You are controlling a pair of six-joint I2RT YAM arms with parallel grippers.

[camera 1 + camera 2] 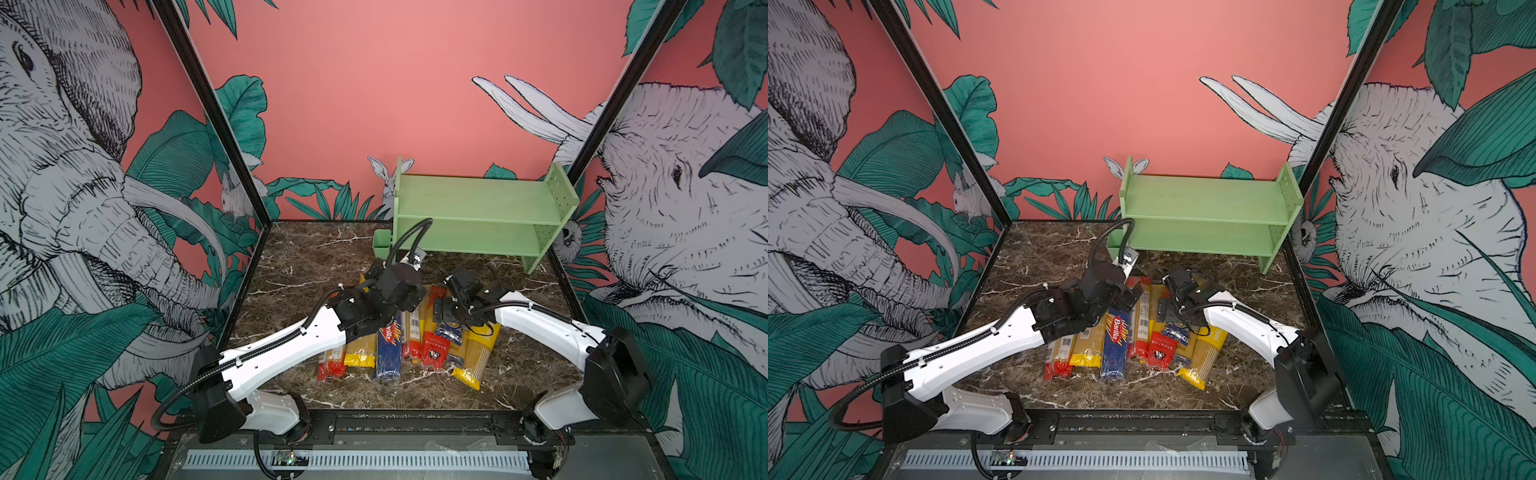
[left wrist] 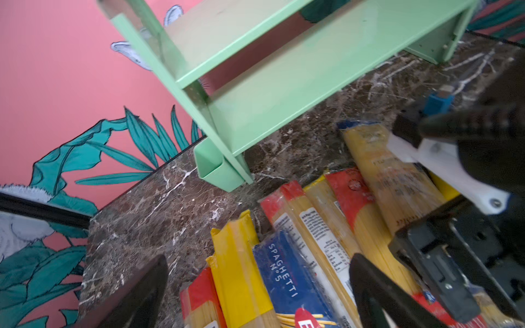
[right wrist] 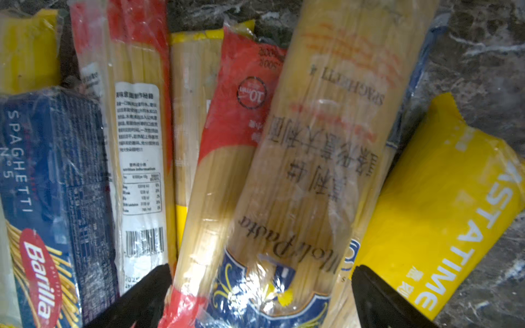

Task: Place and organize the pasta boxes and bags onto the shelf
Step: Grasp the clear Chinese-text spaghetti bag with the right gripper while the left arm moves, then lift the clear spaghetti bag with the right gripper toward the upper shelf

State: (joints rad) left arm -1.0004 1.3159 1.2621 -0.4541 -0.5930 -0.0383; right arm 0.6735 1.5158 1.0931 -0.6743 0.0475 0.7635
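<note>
Even bright light, soft wrist-view blur, wrapper glare

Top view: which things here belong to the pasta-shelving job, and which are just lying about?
For the job:
- blue spaghetti box
- spaghetti bags with red, yellow or blue ends, none shelved yet
- green shelf

Just lying about:
- small green cup on the shelf's side
- marble table
- wall pictures

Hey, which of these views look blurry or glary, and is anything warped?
Both top views: wide-angle warp, frame posts lean outward. Left wrist view: the left fingers and right arm are out of focus. Right wrist view: glare on the clear bag, its print soft.
</note>
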